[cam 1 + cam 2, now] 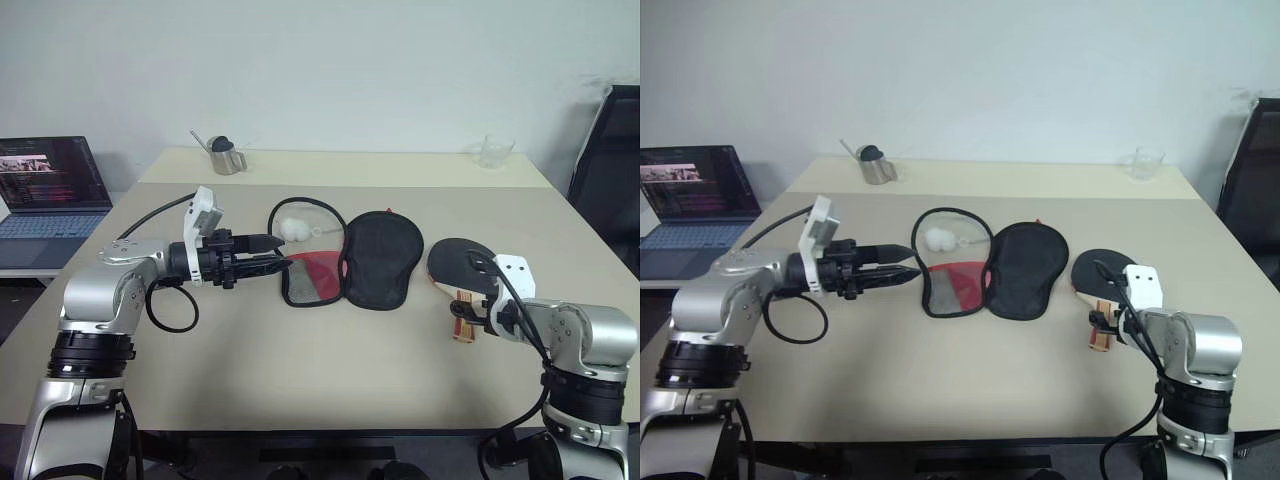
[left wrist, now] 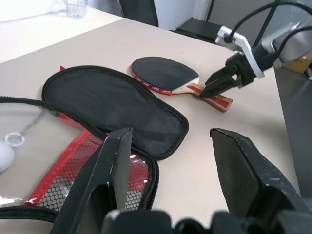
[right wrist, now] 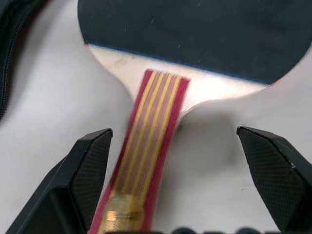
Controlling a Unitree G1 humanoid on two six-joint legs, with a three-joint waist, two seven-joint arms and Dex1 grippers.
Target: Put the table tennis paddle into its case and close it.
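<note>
The table tennis paddle (image 1: 455, 262) lies flat on the table at the right, black rubber up, its red and yellow striped handle (image 3: 151, 146) pointing toward me. My right gripper (image 3: 173, 131) is open and low over the handle, one finger on each side, not closed on it. The case (image 1: 380, 255) lies unzipped in the table's middle. Its black half is on the right and its red mesh half (image 1: 310, 278) on the left, with a white ball charm (image 1: 295, 228) behind. My left gripper (image 1: 278, 262) points level toward the mesh half's edge, open with nothing between its fingers.
An open laptop (image 1: 45, 190) sits on a lower surface at the far left. A metal cup (image 1: 228, 158) and a clear glass (image 1: 495, 150) stand at the table's back edge. A black chair (image 1: 610, 180) is at the right.
</note>
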